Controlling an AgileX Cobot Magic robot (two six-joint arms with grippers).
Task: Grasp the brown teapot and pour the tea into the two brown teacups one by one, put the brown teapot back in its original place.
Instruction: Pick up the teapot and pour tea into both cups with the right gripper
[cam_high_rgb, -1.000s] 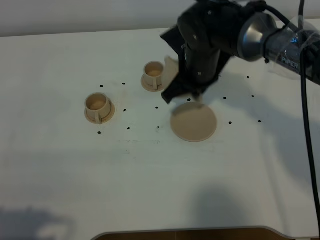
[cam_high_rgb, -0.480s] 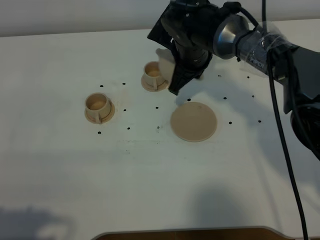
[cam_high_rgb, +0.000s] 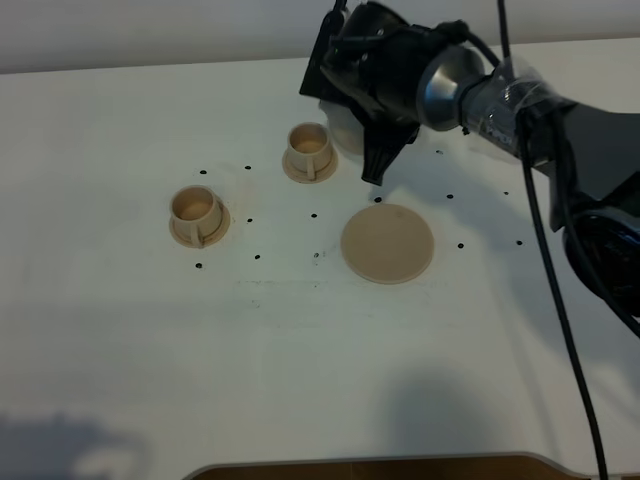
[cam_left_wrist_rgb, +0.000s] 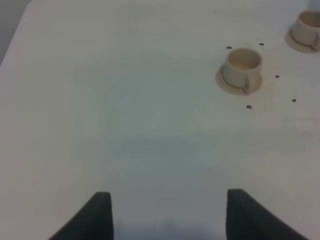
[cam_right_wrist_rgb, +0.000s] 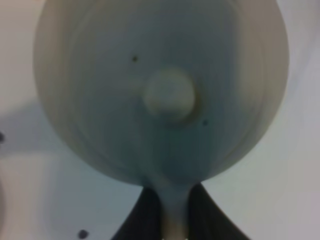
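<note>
Right gripper (cam_right_wrist_rgb: 172, 216), clamped on the teapot (cam_high_rgb: 340, 131) by its handle, holds it aloft just beside the far cup (cam_high_rgb: 309, 150), saucer (cam_high_rgb: 388, 243) bare nearby; both pours, near cup (cam_high_rgb: 197, 214) included, and the return seemingly remain, left gripper (cam_left_wrist_rgb: 168, 205) idle and open

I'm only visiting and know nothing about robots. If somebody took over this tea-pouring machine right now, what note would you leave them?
Left gripper: open, empty, over the table.
Right gripper: shut on the brown teapot by its handle, held up next to the far teacup.
Near teacup stands apart, further left; the round saucer is bare.
Done: teapot lifted off. Whether either cup holds tea cannot be seen.
Left: pour into both cups, then set the teapot back on the saucer.
</note>
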